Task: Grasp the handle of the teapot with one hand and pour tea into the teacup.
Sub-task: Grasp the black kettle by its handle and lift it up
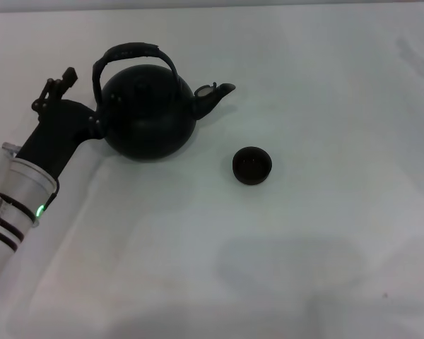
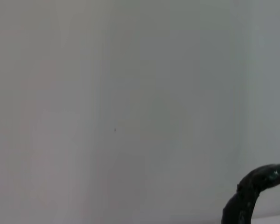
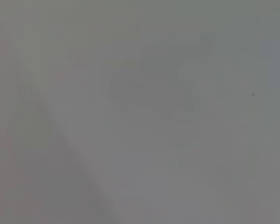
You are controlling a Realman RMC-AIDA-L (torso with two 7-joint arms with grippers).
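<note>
Counter (image 1: 325, 268), white and plain, fills the head view and carries everything. On its left side the left arm (image 1: 28, 183) reaches in from the lower corner, a silver cuff with a small green light, then a black wrist section angling up toward the pot.

Next in size is the teapot (image 1: 150, 113), a round black globe standing upright on the counter in the upper left part of the head view. Its short spout (image 1: 213, 95), dark at the tip, points toward the robot's right. Over its top rises the handle (image 1: 131, 56), a black arched hoop with a thicker rough band along the crown; a curved piece of that hoop also shows at the edge of the left wrist view (image 2: 252, 193), against blank white.

The left claw (image 1: 85, 106) sits just beside the teapot on its left flank, at the foot of the handle, with one linkage finger (image 1: 56, 85) sticking up and away from the pot. Whether it touches the pot or the hoop cannot be told, but it is open, not clenched.

Smallest is the teacup (image 1: 252, 165), a tiny dark round bowl standing on the counter near the teapot, on the robot's right of it and nearer the robot, below the spout's line and apart from the pot.

The right claw appears in no view; the right wrist view shows only pale grey surface.
</note>
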